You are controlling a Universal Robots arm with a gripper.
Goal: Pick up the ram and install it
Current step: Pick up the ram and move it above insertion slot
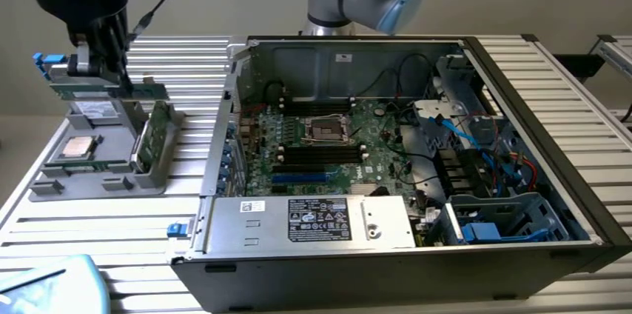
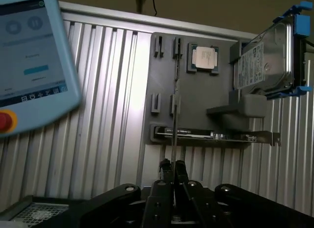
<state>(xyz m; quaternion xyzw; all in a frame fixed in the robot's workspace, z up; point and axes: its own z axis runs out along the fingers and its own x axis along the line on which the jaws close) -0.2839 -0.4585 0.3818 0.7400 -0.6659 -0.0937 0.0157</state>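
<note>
Exterior view: gripper [image 1: 103,81] hangs over the grey parts fixture [image 1: 59,181] at the exterior view's left, jaws drawn narrow and clamped on the ram [image 1: 129,92]. The stick is held level above the fixture and apart from it. In the wrist view it shows edge-on between the fingers [image 2: 159,189]. A processor chip [image 1: 79,147] and a taller green card [image 1: 148,140] sit in the fixture below. The open computer case [image 1: 582,188] stands at the exterior view's right, well apart from the gripper. Judgement: pick-up looks complete, install not begun. What remains calls for clearing the case wall, bringing the stick parallel over one of the dark slots [image 1: 318,152] on the motherboard [image 1: 371,147], then an even, square press.
</note>
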